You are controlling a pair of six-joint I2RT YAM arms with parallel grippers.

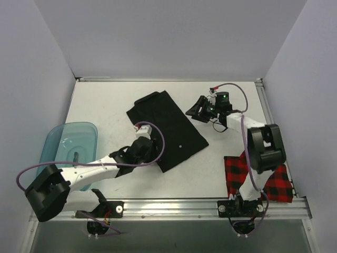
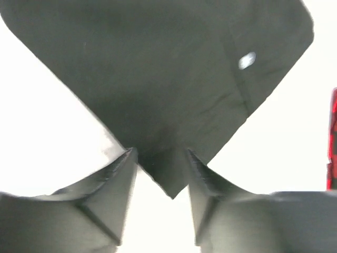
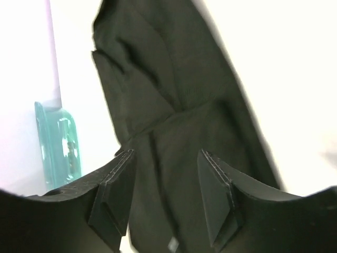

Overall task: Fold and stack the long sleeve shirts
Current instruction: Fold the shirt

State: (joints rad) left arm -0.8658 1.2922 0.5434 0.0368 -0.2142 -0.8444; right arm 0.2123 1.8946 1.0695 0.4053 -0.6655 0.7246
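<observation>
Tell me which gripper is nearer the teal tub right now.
Left. The left gripper is at the black shirt's near-left edge, a short way right of the tub; the right gripper is across the shirt, at its far-right edge.

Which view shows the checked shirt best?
Top external: the checked shirt lies folded at near right, only partly hidden by the right arm. Left wrist catches just a red sliver at its frame's right edge. Right wrist shows none of it.
</observation>
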